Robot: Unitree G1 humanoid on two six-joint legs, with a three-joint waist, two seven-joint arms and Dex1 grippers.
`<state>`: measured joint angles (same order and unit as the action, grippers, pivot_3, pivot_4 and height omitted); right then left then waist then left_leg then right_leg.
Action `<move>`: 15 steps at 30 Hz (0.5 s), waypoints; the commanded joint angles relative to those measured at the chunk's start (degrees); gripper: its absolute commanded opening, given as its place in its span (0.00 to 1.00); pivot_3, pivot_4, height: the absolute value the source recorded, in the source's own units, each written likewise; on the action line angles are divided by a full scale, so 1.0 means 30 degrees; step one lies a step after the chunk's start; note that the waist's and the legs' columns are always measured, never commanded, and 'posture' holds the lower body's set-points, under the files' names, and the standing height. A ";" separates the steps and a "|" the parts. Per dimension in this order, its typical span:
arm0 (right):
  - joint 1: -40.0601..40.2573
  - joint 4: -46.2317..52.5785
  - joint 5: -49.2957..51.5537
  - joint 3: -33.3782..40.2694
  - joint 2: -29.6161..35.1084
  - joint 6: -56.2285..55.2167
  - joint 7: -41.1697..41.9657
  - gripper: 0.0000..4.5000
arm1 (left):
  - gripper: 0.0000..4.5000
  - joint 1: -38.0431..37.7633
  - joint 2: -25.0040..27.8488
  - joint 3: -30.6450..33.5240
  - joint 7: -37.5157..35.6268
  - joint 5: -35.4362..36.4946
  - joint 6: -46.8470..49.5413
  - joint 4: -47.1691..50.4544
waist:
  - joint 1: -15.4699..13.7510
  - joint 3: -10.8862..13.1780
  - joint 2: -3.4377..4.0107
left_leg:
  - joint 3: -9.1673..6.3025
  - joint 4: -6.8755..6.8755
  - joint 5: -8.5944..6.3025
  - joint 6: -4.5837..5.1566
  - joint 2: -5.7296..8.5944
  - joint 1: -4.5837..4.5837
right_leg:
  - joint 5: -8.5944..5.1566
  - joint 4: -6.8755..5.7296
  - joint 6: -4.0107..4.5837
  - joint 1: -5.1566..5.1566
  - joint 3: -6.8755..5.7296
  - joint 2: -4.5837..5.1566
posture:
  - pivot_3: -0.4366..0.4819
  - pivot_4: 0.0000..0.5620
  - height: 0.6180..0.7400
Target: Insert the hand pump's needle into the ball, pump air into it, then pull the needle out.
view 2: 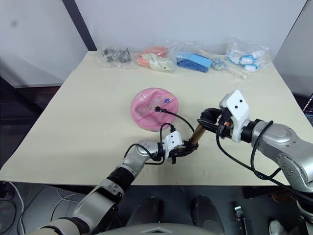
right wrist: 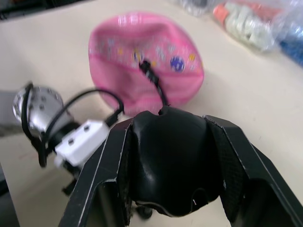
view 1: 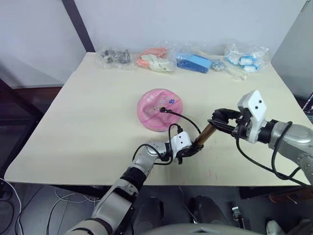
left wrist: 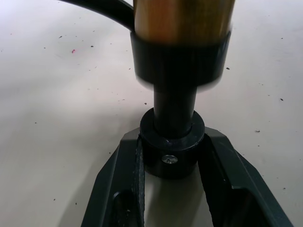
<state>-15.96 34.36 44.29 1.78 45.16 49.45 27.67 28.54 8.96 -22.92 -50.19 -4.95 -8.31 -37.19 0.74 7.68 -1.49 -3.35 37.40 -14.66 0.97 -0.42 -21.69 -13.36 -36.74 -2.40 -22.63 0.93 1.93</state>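
Both my tools hold the slim gold-bronze hand pump (view 1: 205, 134), with its needle seated in the caved-in pink rubber ball (view 1: 160, 108).

My left tool (view 1: 188, 151) clamps the pump's black base end near the front edge of the pale surface (view 1: 88, 122), while my right tool (view 1: 222, 120) is closed around the black T-handle (right wrist: 168, 161) at the upper right end. The thin black hose (view 1: 183, 120) arcs left and far to the needle's black fitting (view 1: 162, 109) in the ball (bagged items (view 1: 195, 61) lie along the far edge).
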 commanded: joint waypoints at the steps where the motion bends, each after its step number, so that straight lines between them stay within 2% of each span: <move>1: -0.0319 0.0208 0.1158 0.0565 0.0616 0.1580 0.0673 0.37 | 0.24 -0.0531 0.0286 -0.0350 -0.0239 -0.0546 0.0247 -0.0830 | -0.0005 0.0013 0.0011 | -0.0002 0.0000 0.0000 0.0000 0.0001 -0.0014 | 0.0004 0.0000 -0.0007 -0.0014 -0.0003 0.0000 | 0.48 0.27 1.00; 7: -0.3985 -0.0060 0.4874 0.4603 0.2306 0.3288 0.0570 0.37 | 0.24 -0.0470 0.0094 -0.0408 -0.0202 -0.0596 0.0205 -0.1020 | -0.0129 0.0266 0.0214 | 0.0000 -0.0005 0.0000 -0.0001 0.0043 -0.0102 | 0.0067 0.0006 0.0035 -0.0078 0.0008 0.0037 | 0.48 0.27 1.00; 15: -0.8218 -0.1816 0.9533 0.7063 0.5006 0.5288 -0.0655 0.37 | 0.24 -0.0342 0.0115 -0.0390 -0.0309 -0.0591 0.0155 -0.1222 | -0.0187 0.0336 0.0228 | 0.0008 0.0002 0.0000 0.0001 0.0048 -0.0224 | 0.0073 0.0011 0.0041 -0.0178 -0.0016 0.0044 | 0.48 0.27 1.00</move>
<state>-37.32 29.58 70.41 17.78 58.86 66.50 26.74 29.13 8.20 -22.98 -51.01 -4.43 -9.44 -37.30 0.18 8.68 -0.81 -3.31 37.41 -14.66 0.98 -0.28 -22.45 -13.13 -36.71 -2.28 -23.22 0.87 2.06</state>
